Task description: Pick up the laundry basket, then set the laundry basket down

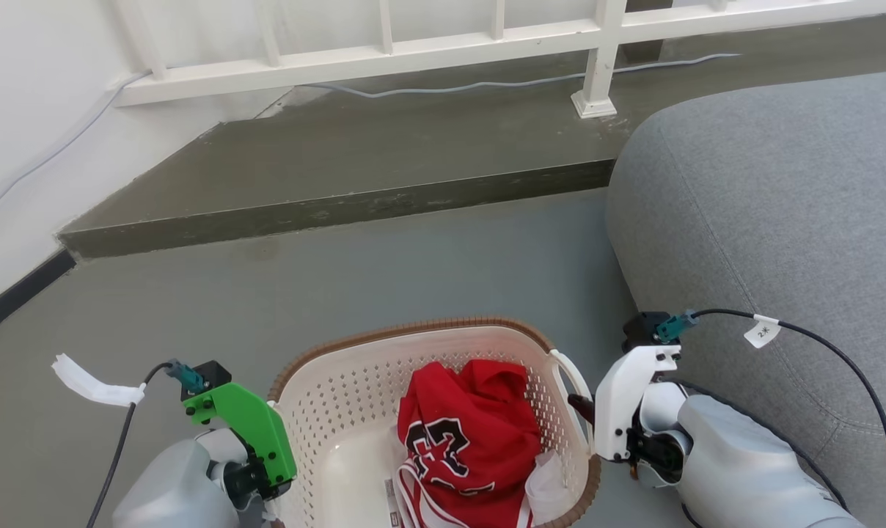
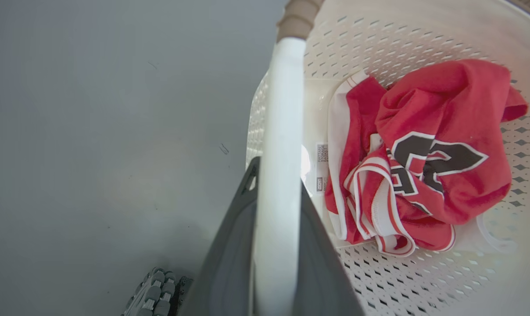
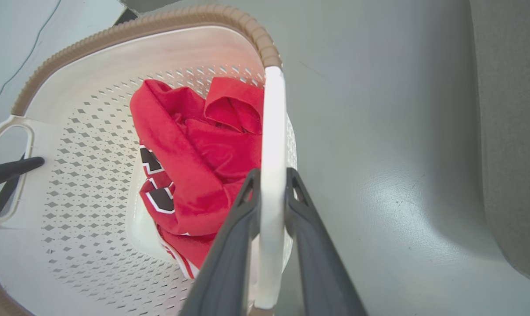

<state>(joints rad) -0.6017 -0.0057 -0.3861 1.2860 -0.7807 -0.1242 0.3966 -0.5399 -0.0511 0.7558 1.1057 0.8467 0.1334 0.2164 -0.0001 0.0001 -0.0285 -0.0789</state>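
The laundry basket is cream, perforated and brown-rimmed, and sits low in the middle of the head view with a red jersey inside. My left gripper is shut on the basket's white side handle. On the opposite side my right gripper is shut on the other handle. The right wrist view also shows the left gripper's dark fingers at the far handle. Whether the basket touches the floor I cannot tell.
A large grey cushioned seat stands close on the right. A raised concrete step runs across ahead, with a white railing and a cable on it. A white wall is at the left, and grey floor lies ahead of the basket.
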